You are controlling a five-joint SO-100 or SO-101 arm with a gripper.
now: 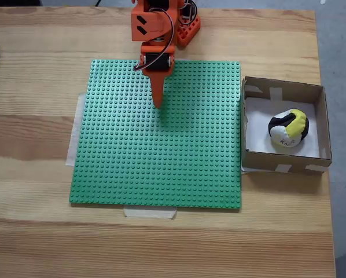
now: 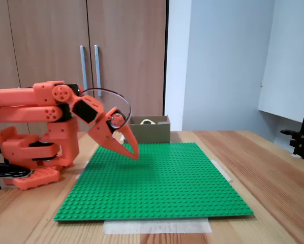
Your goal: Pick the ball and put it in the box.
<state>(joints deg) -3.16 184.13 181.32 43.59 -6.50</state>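
Ball, small soft yellow-black-white patched (image 1: pixel 289 128), sits inside shallow brown cardboard box (image 1: pixel 254 121) on wooden counter (image 1: pixel 40 174), right of green studded baseplate (image 1: pixel 161 162). Orange gripper (image 1: pixel 158 104) hovers over baseplate, clenched, empty, well apart from box.

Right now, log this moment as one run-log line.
ball: inside box | gripper: above green mat, jaws shut, holding nothing | task: looks done

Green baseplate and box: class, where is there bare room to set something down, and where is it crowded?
The green baseplate is bare below and right of the gripper. Bare wood borders it left and front. The box is crowded: the ball fills its right half, leaving a white strip at left.
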